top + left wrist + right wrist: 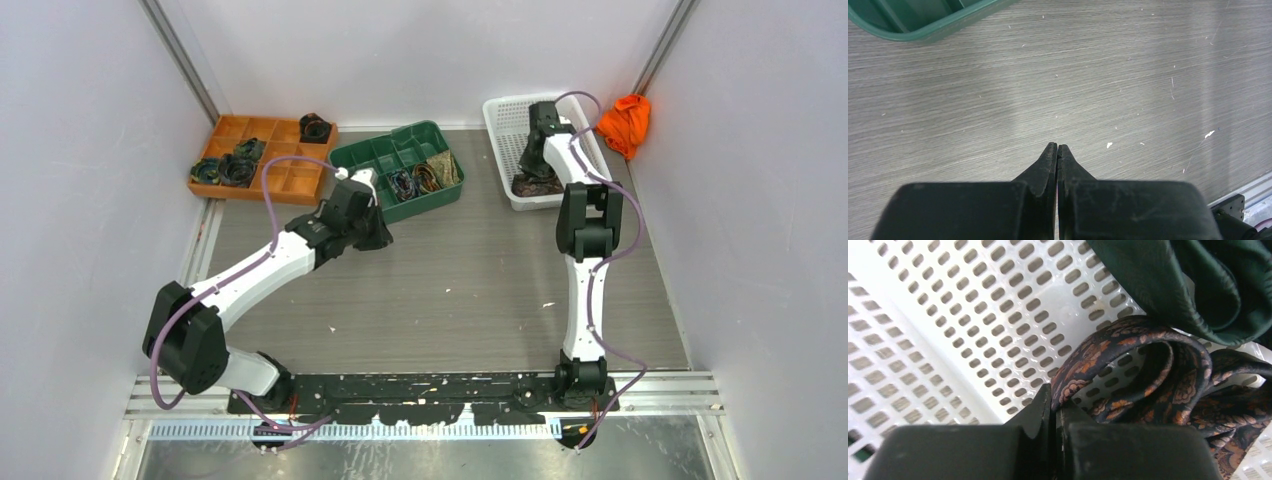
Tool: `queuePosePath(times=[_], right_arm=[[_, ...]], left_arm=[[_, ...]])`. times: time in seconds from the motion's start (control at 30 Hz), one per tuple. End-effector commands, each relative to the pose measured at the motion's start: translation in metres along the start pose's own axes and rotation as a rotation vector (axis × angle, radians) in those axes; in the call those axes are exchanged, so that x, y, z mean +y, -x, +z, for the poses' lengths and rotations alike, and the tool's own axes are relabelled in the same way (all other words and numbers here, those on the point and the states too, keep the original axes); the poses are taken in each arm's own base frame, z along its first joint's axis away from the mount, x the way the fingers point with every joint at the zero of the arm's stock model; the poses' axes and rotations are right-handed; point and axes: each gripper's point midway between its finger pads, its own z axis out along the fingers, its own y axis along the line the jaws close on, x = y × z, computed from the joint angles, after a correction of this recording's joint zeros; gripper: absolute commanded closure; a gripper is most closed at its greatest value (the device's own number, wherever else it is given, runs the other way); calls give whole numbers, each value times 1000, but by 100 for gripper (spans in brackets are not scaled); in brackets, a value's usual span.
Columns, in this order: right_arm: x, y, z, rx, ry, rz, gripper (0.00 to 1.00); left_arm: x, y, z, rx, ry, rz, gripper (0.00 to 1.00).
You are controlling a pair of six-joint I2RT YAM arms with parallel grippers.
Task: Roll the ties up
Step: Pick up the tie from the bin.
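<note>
Left gripper (pixel 1057 148) hangs with jaws pressed together above the grey table (pixel 1108 75); right gripper (pixel 1053 401) is pinched onto a fold of the brown tie (pixel 1128 371), glossy with orange paisley, looped in the white perforated basket (pixel 948 340) beside a dark green tie (pixel 1198 285).

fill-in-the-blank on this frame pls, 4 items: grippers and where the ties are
1. The right gripper is shut on a ____ patterned tie.
2. That tie lies in the ____ perforated basket.
3. The left gripper is ____, holding nothing, over the table.
4. At far left, rolled ties sit in the ____ tray.
Missing words: brown; white; shut; orange.
</note>
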Motion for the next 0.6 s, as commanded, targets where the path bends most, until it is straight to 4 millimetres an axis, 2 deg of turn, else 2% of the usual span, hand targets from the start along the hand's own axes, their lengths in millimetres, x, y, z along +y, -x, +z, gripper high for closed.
queuePosePath(times=[0.0, 0.13, 0.23, 0.33, 0.4, 0.43, 0.57], right_arm=[[26, 43, -30, -100, 123, 48, 99], [44, 76, -85, -204, 248, 78, 99], [47, 98, -139, -291, 321, 90, 99], [46, 109, -195, -365, 394, 101, 99], [44, 106, -227, -393, 444, 104, 99], [43, 105, -254, -419, 488, 105, 99], [35, 88, -320, -465, 599, 114, 99]], left_arm=[[-2, 14, -11, -62, -16, 11, 100], [1, 12, -16, -70, -12, 8, 100], [1, 12, -19, -76, -15, 3, 100], [1, 12, -24, -83, -21, -1, 100], [0, 13, -29, -94, -28, -3, 100], [0, 14, -32, -99, -31, -4, 100], [0, 16, -43, -122, -38, -6, 100]])
